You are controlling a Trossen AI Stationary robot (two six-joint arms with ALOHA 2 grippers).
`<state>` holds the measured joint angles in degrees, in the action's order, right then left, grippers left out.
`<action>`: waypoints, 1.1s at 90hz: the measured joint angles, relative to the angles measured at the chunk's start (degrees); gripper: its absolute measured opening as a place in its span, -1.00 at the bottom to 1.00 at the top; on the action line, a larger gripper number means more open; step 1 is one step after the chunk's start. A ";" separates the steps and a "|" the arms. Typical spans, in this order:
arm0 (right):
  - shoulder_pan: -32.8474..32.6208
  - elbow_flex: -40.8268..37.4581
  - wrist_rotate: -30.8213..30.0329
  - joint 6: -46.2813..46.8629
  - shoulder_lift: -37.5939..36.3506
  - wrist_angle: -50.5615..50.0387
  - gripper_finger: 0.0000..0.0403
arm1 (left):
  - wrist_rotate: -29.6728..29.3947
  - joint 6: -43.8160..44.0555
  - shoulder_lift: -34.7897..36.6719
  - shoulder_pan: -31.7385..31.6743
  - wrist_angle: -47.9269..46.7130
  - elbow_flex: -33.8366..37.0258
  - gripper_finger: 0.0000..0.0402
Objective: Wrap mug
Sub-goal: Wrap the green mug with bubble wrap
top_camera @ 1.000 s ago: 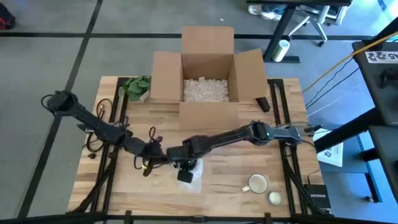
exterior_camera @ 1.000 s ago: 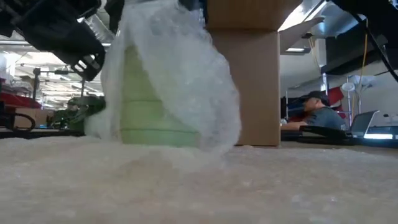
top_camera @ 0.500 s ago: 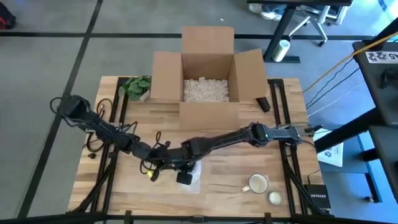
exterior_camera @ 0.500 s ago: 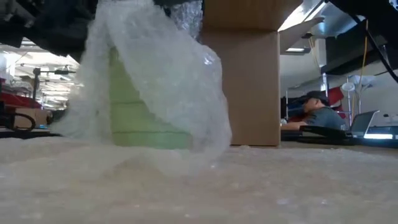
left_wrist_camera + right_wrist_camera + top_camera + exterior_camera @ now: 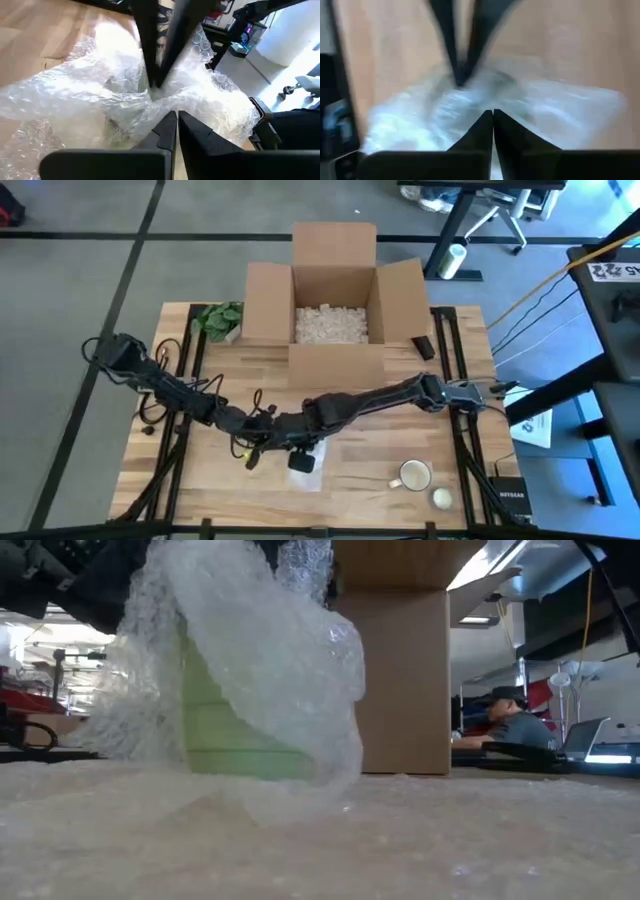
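Both arms' fingers clenched on bubble wrap [image 5: 270, 660] draped over upright pale-green mug [image 5: 235, 720], mostly covered.

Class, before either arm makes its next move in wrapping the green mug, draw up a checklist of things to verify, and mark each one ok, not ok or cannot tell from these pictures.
1. Green mug stands upright on the table: ok, low view shows its base flat.
2. Bubble wrap covers the mug: not ok; a green strip of its side is bare.
3. Left gripper holds the wrap: ok; its fingers are shut on a fold.
4. Right gripper holds the wrap: ok; its fingers are pinched on it.
5. White mug is apart from the work: ok.
6. Cardboard box is open for packing: ok; flaps are up.
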<state>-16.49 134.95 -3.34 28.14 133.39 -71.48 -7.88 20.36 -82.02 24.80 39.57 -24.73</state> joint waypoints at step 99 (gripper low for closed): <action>1.65 -14.47 9.59 -0.14 2.42 17.98 -1.00 | -0.04 2.27 5.38 2.55 -5.24 -1.27 -1.00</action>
<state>-14.84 120.49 6.25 28.00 135.81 -53.51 -7.92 22.63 -76.64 27.35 34.33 -26.00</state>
